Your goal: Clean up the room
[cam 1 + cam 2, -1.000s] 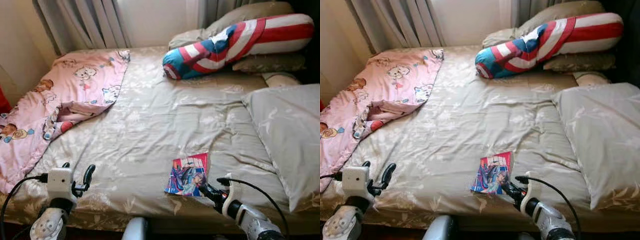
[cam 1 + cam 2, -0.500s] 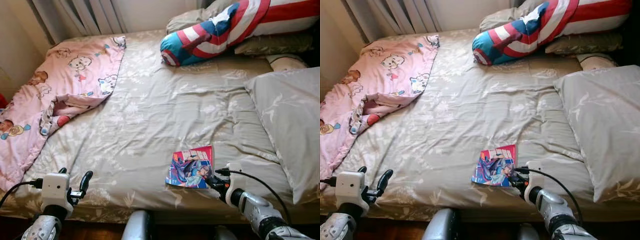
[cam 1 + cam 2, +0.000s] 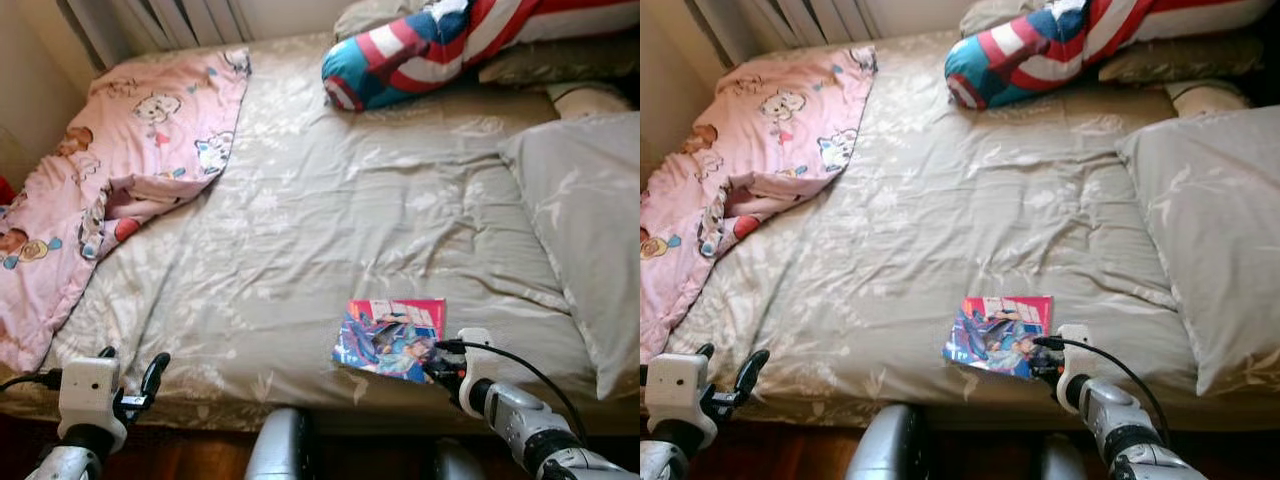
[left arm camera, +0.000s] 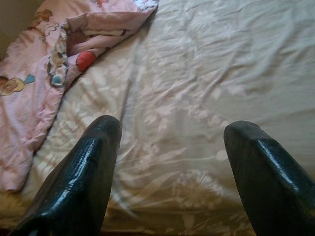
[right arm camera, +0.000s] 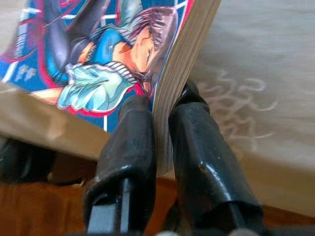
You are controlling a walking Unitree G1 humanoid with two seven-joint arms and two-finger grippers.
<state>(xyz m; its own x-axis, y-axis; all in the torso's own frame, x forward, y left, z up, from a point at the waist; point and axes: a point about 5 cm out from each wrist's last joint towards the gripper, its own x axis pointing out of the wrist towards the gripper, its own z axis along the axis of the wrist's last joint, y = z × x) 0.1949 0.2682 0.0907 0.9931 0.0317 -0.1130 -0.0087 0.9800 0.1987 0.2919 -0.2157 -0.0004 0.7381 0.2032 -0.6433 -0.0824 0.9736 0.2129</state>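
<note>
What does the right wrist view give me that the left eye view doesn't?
Right wrist view: the right gripper clamps the comic book edge-on, a finger on each cover, page edges between them.
Left eye view: the wider bed, the pink blanket at its left, the striped bolster at the head, the grey pillow, and the left gripper open at the near edge.
Both: book, right gripper, beige bedspread.

A home bedroom: a bed [image 3: 330, 230] under a beige floral cover, pillows [image 3: 585, 230] at its head, a pink cartoon-print blanket [image 3: 110, 170] across its far corner, curtains [image 3: 170, 15] behind it.
</note>
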